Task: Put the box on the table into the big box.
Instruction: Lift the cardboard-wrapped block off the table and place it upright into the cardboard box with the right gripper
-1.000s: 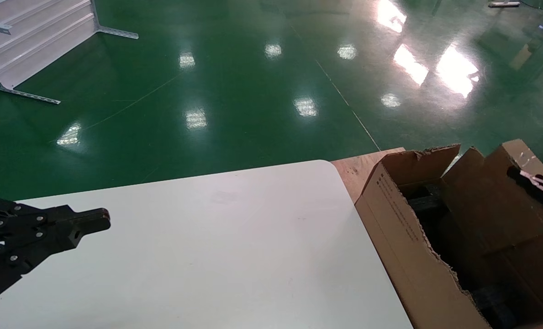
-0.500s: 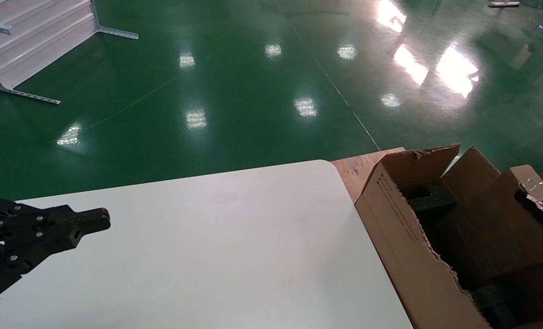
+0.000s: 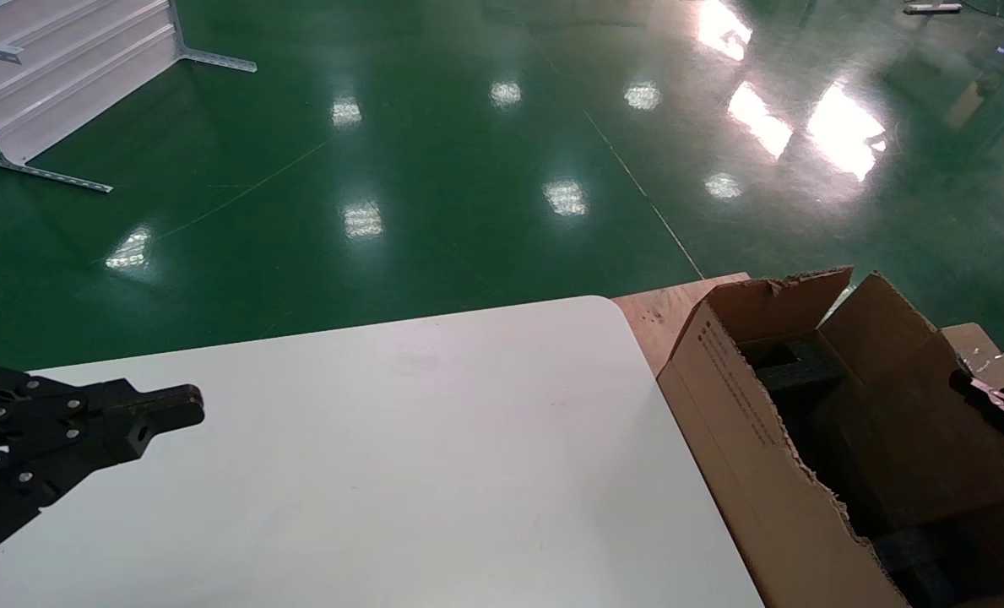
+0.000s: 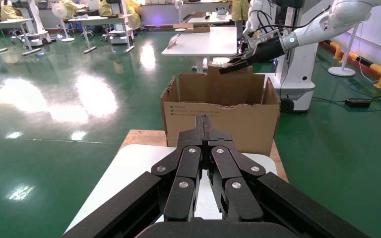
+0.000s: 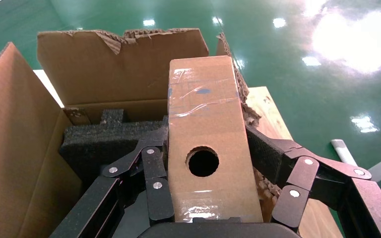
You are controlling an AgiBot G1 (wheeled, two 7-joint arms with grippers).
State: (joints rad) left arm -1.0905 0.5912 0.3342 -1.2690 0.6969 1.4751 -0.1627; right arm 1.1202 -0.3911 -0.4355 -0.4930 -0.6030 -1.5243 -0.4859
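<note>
Right end effector (image 5: 213, 208) clamped on the box (image 5: 206, 134), fingers pressing its two long sides, holding it over the open top of the big box (image 3: 772, 456), above the black foam (image 5: 104, 139) inside. Big box stands just beside the counter (image 3: 400, 456). Left end effector (image 3: 172, 409) closed, holding nothing, above the counter, well apart from the big box.

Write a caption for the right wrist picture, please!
Right gripper lowers the small brown taped box into the big torn cardboard carton.

left gripper (image 4: 206, 124) closed, big box (image 4: 221, 119) beyond, perhaps upright
</note>
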